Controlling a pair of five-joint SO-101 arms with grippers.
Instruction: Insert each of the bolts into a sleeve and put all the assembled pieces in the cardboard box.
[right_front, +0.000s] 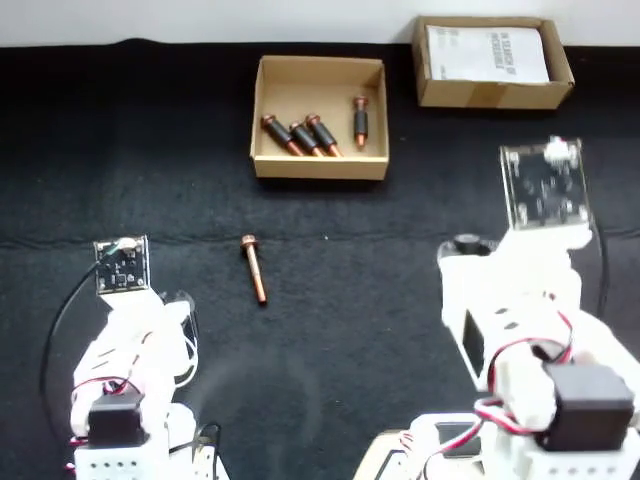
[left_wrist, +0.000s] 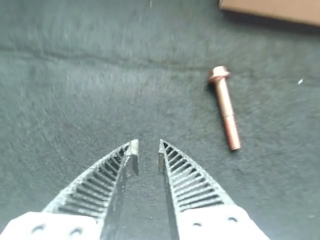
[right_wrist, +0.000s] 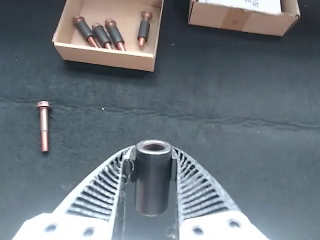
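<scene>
A loose copper bolt (right_front: 254, 268) lies on the black mat, head toward the cardboard box (right_front: 268, 110), which holds several bolts fitted in dark sleeves (right_front: 305, 134). My left gripper (left_wrist: 148, 149) hovers low over the mat a little to the left of the bolt (left_wrist: 225, 107); its fingers are slightly apart with nothing between them. My right gripper (right_wrist: 153, 151) is shut on a dark metal sleeve (right_wrist: 153, 176) whose bore faces up. That sleeve (right_front: 466, 243) is to the right of the bolt (right_wrist: 43, 125) and in front of the box (right_wrist: 100, 54).
A second cardboard box (right_front: 493, 92) with a white printed sheet stands at the back right, also seen as the box (right_wrist: 240, 21) in the right wrist view. The left arm (right_front: 125, 330) and right arm (right_front: 530, 330) take up the near corners. A fold (right_front: 400, 238) crosses the black mat.
</scene>
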